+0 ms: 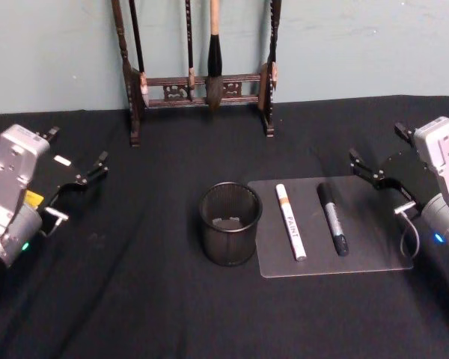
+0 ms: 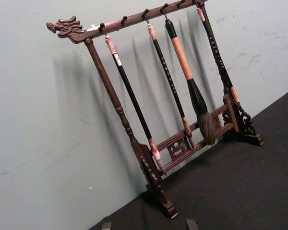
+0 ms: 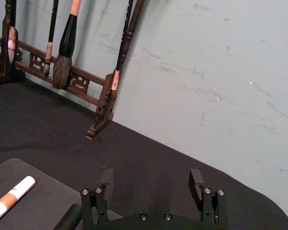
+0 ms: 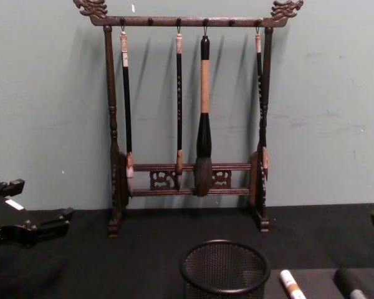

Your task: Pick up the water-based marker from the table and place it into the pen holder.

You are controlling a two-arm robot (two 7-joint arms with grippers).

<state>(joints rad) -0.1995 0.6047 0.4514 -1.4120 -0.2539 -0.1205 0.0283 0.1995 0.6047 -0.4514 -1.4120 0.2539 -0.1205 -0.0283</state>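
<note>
Right hand (image 1: 376,141), wide open and empty, hangs just beside the black marker (image 1: 333,218), white PAINT marker (image 1: 290,221) next, pen holder (image 1: 230,224) beyond both: likeliest fault, closing on whichever is not water-based; left hand (image 1: 75,147), open, parked well apart.

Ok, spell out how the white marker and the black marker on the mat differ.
Colour: the white marker has a pale barrel with an orange band and PAINT printed on it; the black marker is dark with a grey label. Girth: the black marker looks thicker than the white marker. Place: the white marker lies nearer the pen holder, the black marker nearer the right tool. Both lie flat, roughly parallel, on the grey mat, untouched.
</note>
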